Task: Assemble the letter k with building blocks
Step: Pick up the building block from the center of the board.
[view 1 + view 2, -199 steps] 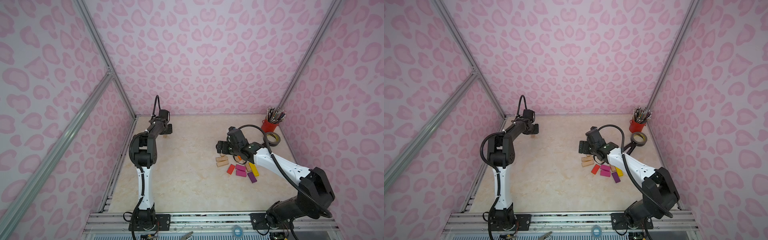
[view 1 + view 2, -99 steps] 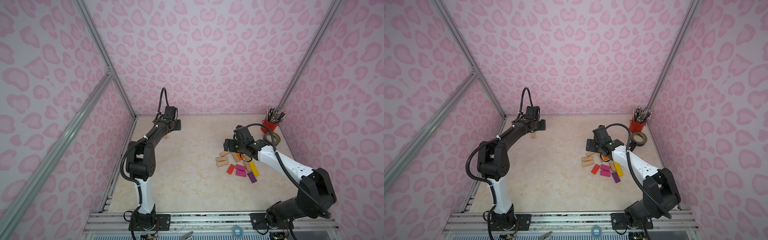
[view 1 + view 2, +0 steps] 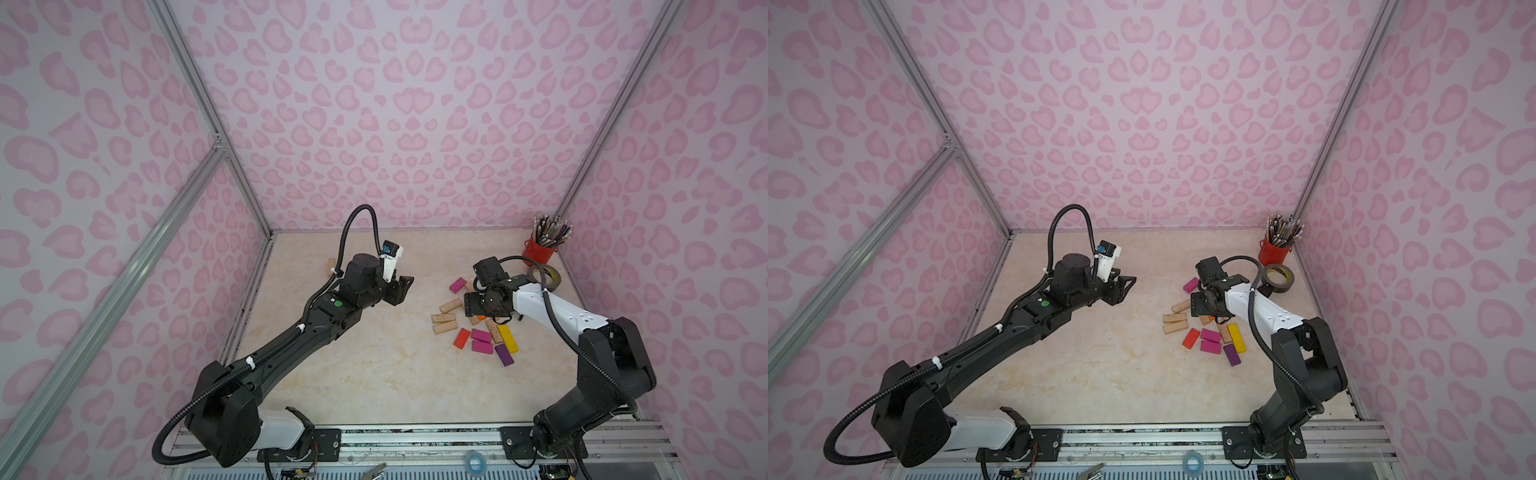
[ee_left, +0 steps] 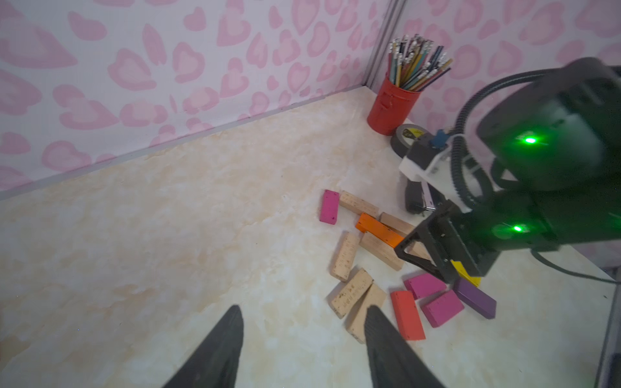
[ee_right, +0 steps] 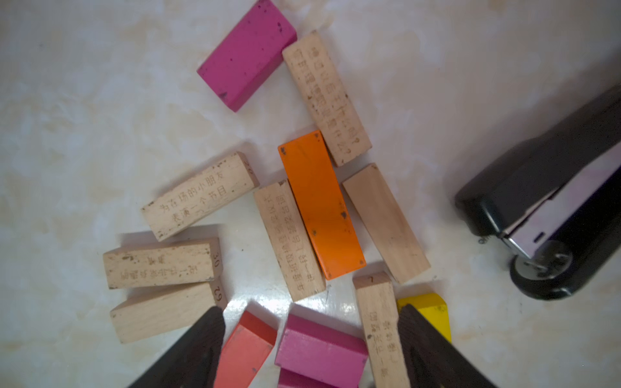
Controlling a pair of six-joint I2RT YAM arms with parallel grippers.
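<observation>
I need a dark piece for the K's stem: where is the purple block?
In both top views the purple block lies on the right side, at the pile's edge nearest the right arm's base, beside the yellow block and a magenta block.

matt wooden blocks (image 5: 198, 196) (some painted), glossy marbled tabletop (image 5: 67, 134)

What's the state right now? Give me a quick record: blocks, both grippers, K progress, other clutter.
block pile: loose heap of plain and painted blocks, lying flat
lone plain block: lies alone, well away from the pile
left gripper: open, empty, above bare table, facing the pile
right gripper: open, empty, directly over the pile
letter K: no shape formed yet
clutter: red pencil cup, tape roll, stapler beside the pile
</observation>
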